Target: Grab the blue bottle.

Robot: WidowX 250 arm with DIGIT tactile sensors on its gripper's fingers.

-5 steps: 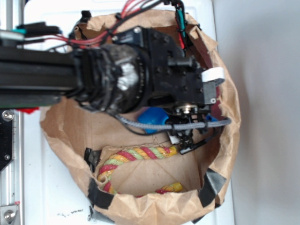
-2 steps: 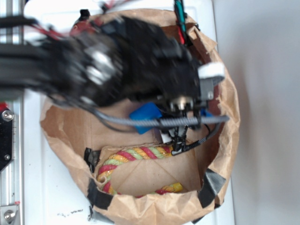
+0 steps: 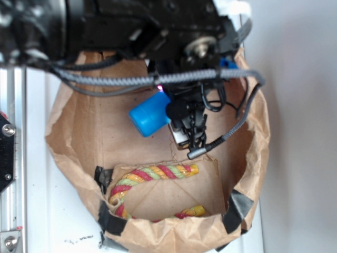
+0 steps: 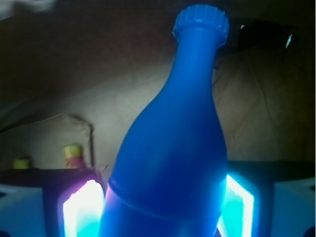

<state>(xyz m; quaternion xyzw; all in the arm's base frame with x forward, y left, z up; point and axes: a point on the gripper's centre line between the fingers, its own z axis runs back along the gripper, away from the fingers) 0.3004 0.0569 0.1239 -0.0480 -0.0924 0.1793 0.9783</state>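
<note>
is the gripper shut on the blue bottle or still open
Shut on it: the blue bottle sits between both gripper fingers, touching them.

Exterior view chops the arm (image 3: 105,26) off at the top and left edges, and it's blurry up there, so the claw's fingers are basically lost in black hardware and cables. Only the base end of the blue bottle (image 3: 150,114) and a bit of its neck end poke out; the rest is hidden under the arm. The rope (image 3: 158,174) is partly tucked behind the paper bag (image 3: 68,142) fold. On the wrist cam, the bottle's bottom is cut by the lower edge, and the glowing finger pads (image 4: 81,210) are overexposed.
</note>
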